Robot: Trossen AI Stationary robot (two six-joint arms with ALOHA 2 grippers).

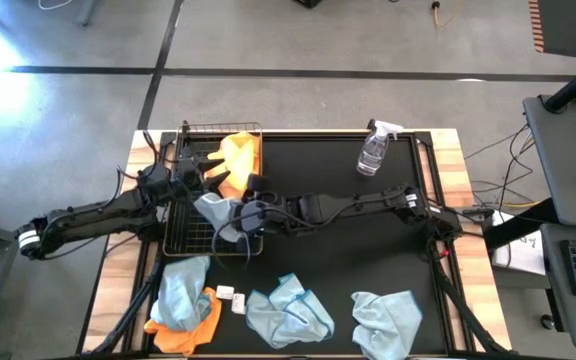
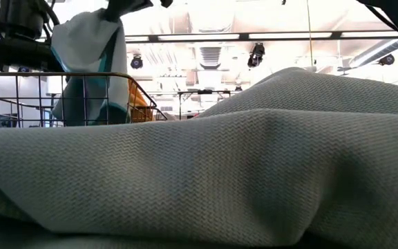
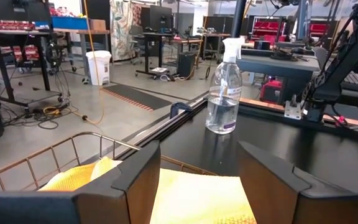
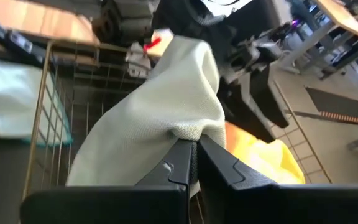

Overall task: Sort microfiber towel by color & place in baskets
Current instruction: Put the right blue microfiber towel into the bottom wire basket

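Two brass-coloured wire baskets stand side by side at the table's left: the far basket and the near basket. An orange-yellow towel lies in the far one. My left gripper hovers open just over that towel. My right gripper reaches in from the right and is shut on a pale blue-grey towel above the near basket. More towels lie along the near edge: a pale one on an orange one, and two pale ones. My right gripper pinches a bunched fold at the top of the pale towel between its two fingers. The towel hangs slack below the fingers, and its lower part dips behind the basket's rim. Whether it touches the basket's floor, I cannot tell.
A clear spray bottle stands upright at the far right of the black mat. A small white object lies among the near towels. In the low view, a pale towel close to the camera blocks most of the table.
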